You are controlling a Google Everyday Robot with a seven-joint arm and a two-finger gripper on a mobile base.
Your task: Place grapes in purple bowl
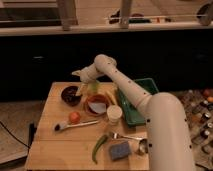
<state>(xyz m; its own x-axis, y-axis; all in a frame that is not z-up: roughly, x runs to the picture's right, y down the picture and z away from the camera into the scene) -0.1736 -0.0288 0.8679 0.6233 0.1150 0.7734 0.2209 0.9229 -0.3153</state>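
The purple bowl (70,95) is a small dark round bowl at the back left of the wooden table (55,150). My gripper (80,90) hangs at the end of the white arm, well above the table. A pale yellow-green thing (94,88) sits just right of the gripper, behind the red bowl; I cannot tell whether it is the grapes. The gripper holds nothing.
A red-orange bowl with a white inside (97,105) stands right of the purple bowl. A white cup (114,114), a green tray (136,102), an orange fruit (74,117), a brush (75,125), a green pepper (99,147), a blue sponge (120,150) and a metal spoon (134,138) lie around.
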